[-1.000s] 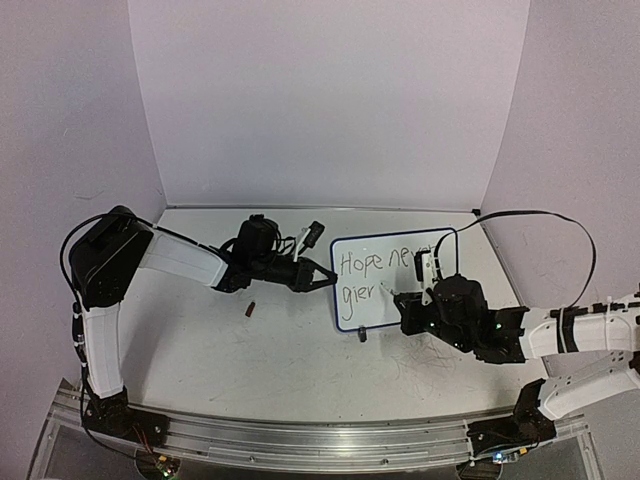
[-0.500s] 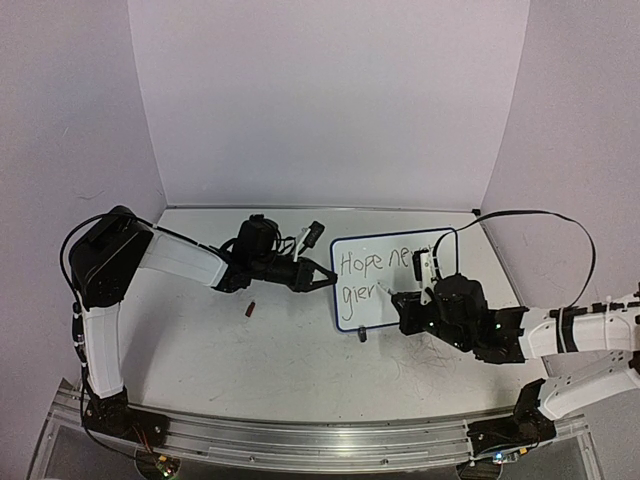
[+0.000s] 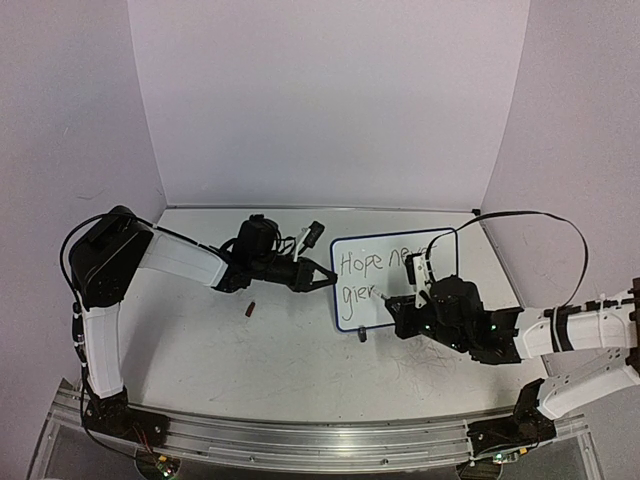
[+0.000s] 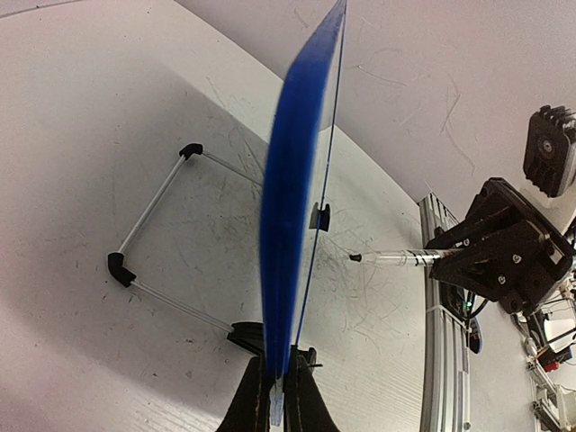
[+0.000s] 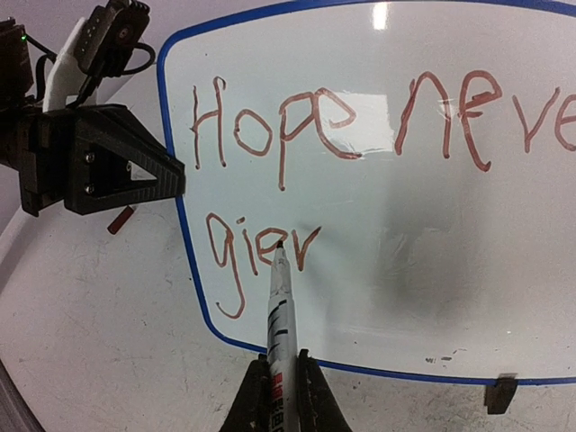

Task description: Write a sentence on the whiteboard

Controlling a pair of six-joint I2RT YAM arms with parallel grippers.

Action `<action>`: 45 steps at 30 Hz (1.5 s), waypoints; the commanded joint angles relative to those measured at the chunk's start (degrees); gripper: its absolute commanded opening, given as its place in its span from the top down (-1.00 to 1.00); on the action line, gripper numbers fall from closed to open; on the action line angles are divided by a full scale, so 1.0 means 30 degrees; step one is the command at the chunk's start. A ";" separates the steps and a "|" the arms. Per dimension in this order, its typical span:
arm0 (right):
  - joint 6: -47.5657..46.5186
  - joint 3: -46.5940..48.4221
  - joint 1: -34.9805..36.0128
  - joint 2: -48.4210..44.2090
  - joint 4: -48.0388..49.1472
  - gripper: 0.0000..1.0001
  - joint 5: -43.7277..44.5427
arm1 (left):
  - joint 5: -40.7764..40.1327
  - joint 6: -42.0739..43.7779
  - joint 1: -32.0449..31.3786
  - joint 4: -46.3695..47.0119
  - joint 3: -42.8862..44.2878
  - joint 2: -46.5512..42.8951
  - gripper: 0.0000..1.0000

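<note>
Top external view: small rectangular whiteboard with a thin dark-blue rounded frame (image 3: pixel 362 314) stood near upright on the scuffed white desk (image 3: pixel 280 370), right of centre, writing face toward the arm bases. It sat between the two arms.

Left pincer (image 3: pixel 328 282) was clamped shut on the board's left edge. Left wrist view confirmed it: both fingers pinched the blue frame, board seen edge-on. The white wire stand (image 4: pixel 153 216) lay behind the board on the desk.

Right pincer (image 5: pixel 281 387) was closed on a slim clear-bodied marker with a dark tip (image 5: pixel 281 306), which pointed at the board face.

The thin red-brown handwritten sentence (image 5: pixel 360 117) ran in two lines. Top line read "Hope neve", cut off at the right edge of the right wrist view. Lower line read roughly "gier". In the top external view the right arm hid the right end of the top line.

Marker tip sat on the lower line, between the "e" and the "r". Left wrist view showed a sliver of gap between tip and face, so contact could not be told.

One black clip foot (image 3: pixel 362 335) showed under the bottom edge of the frame. A small red-brown piece (image 3: pixel 251 309) lay on the desk left of the board, well apart from it and below the left arm's forearm. What it was could not be told.
</note>
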 commanded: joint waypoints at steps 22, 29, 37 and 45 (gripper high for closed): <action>-0.0094 0.0379 0.0094 -0.0516 0.0680 1.00 0.1579 | -0.0308 0.0237 0.0163 -0.0633 -0.0268 -0.1034 1.00; -0.0057 0.0384 0.0096 -0.0377 0.0813 1.00 0.1538 | -0.0305 0.0236 0.0163 -0.0631 -0.0231 -0.1070 1.00; -0.0005 0.0315 0.0106 -0.0399 0.0857 1.00 0.1630 | -0.0315 0.0241 0.0158 -0.0633 -0.0243 -0.1082 1.00; 0.0126 0.0352 0.0112 -0.0359 0.0750 1.00 0.2009 | -0.0314 0.0241 0.0163 -0.0633 -0.0260 -0.1095 1.00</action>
